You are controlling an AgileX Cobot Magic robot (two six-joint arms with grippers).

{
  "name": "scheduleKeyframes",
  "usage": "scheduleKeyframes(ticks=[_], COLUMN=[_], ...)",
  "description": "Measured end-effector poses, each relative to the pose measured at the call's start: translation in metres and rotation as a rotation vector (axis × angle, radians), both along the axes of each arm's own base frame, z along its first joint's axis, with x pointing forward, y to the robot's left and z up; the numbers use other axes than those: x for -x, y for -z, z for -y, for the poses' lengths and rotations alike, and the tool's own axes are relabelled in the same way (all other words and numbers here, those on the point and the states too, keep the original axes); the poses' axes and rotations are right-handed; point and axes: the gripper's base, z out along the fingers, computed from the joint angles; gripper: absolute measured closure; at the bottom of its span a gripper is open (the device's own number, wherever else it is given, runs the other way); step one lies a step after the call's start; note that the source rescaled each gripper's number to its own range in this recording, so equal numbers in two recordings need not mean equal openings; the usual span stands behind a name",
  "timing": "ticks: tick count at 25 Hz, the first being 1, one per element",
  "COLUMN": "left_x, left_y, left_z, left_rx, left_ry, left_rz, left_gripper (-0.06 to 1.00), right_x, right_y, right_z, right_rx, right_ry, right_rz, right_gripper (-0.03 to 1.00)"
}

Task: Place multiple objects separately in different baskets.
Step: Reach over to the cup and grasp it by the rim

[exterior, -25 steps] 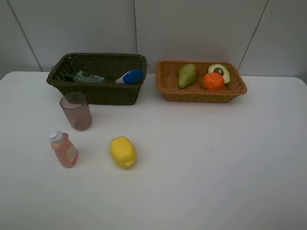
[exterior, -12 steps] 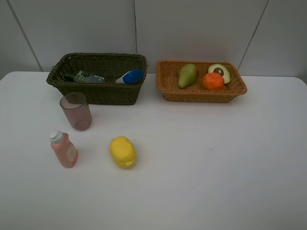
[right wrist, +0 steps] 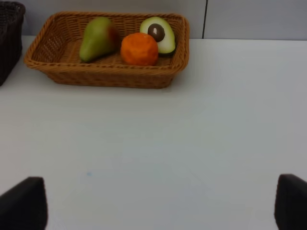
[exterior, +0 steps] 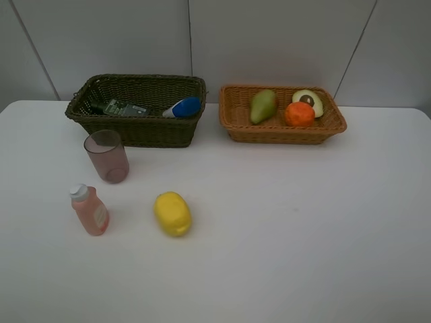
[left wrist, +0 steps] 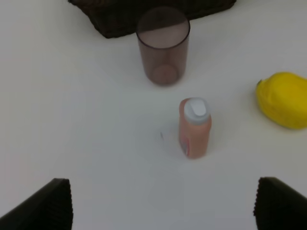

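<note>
Lemon (exterior: 173,213), pink bottle (exterior: 89,210), pink cup (exterior: 106,156) on the table (exterior: 303,235); pear (exterior: 262,105), orange (exterior: 300,114), avocado half (exterior: 309,101) in light basket (exterior: 283,137); green bottle (exterior: 122,108), blue-capped bottle (exterior: 182,107) in dark basket (exterior: 158,132); left gripper (left wrist: 163,206), right gripper (right wrist: 156,203) gape empty

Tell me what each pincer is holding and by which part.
Nothing is held. The left pincer is open, short of the pink bottle. The right pincer is open, well apart from the orange basket.
</note>
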Motion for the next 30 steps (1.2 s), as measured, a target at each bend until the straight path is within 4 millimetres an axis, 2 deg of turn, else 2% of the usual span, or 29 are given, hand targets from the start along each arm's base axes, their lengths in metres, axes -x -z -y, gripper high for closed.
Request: scheduleKeyframes(ticks=[6,14,22,30], left_x=[-0.038,-0.106,-0.173,-0.216], left_y=[-0.025,-0.036,-0.021,0.004], left_z=[0.006,0.017,0.028,0.035], left_rx=[-0.013,-0.036,-0.059,-0.076], left_ry=[0.0,0.0,-0.002,-0.007], left_rz=[-0.078,-0.222,-0.359,-0.435], left_gripper=[-0.05,-0.05,-0.05,-0.05], right_x=[0.0,0.0,0.0,0.0], right_y=[0.0,0.0,0.0,0.0], right_z=[0.0,0.0,0.0,0.0], right_rx=[0.0,0.0,0.0,0.0], right_ry=[0.0,0.0,0.0,0.0], right_rz=[0.0,0.0,0.0,0.0], right_gripper=[-0.03,-0.03,-0.03,-0.03])
